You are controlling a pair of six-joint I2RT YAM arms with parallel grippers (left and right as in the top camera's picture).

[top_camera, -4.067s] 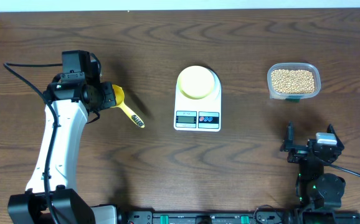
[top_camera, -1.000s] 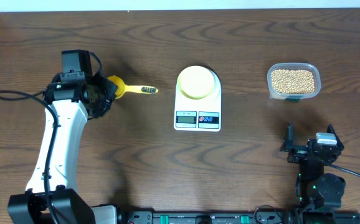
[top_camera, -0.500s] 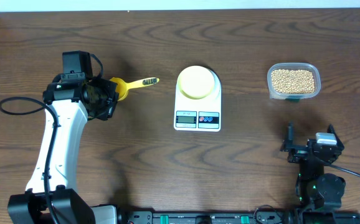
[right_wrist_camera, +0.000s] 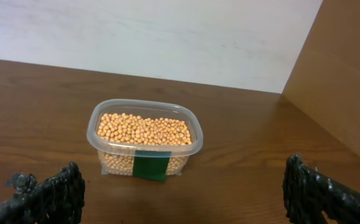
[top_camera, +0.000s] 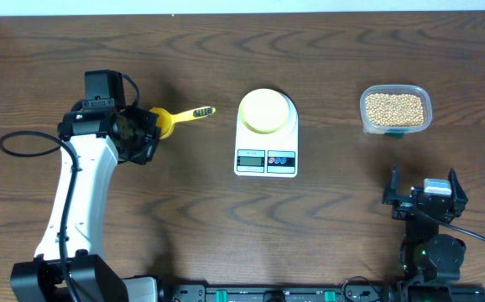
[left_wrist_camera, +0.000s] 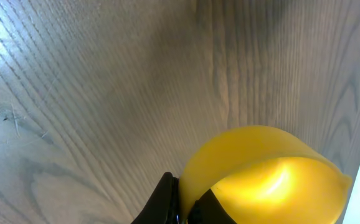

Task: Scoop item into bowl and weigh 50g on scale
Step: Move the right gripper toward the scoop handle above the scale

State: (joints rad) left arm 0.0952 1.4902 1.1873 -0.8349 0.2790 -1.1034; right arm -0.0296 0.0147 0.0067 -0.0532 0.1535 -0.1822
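Note:
Tan beans [top_camera: 396, 107] fill a clear plastic tub [top_camera: 396, 127] at the far right; the tub also shows in the right wrist view [right_wrist_camera: 146, 138]. The pale yellow-green bowl [top_camera: 266, 110] sits on the white scale [top_camera: 266, 160] at mid-table. My left gripper [top_camera: 146, 126] is shut on the rim of the bright yellow scoop [top_camera: 174, 117], whose handle points right toward the scale. In the left wrist view the fingers [left_wrist_camera: 185, 202] pinch the scoop's wall [left_wrist_camera: 261, 174]. My right gripper [top_camera: 423, 193] is open and empty, near the front right, facing the tub [right_wrist_camera: 180, 193].
A black cable [top_camera: 24, 141] loops left of the left arm. A pale wall runs behind the table's far edge [right_wrist_camera: 149, 31].
Over four seconds the left gripper swung the scoop so its handle turned from pointing down-right to pointing right. The right gripper has stayed open over the last half second.

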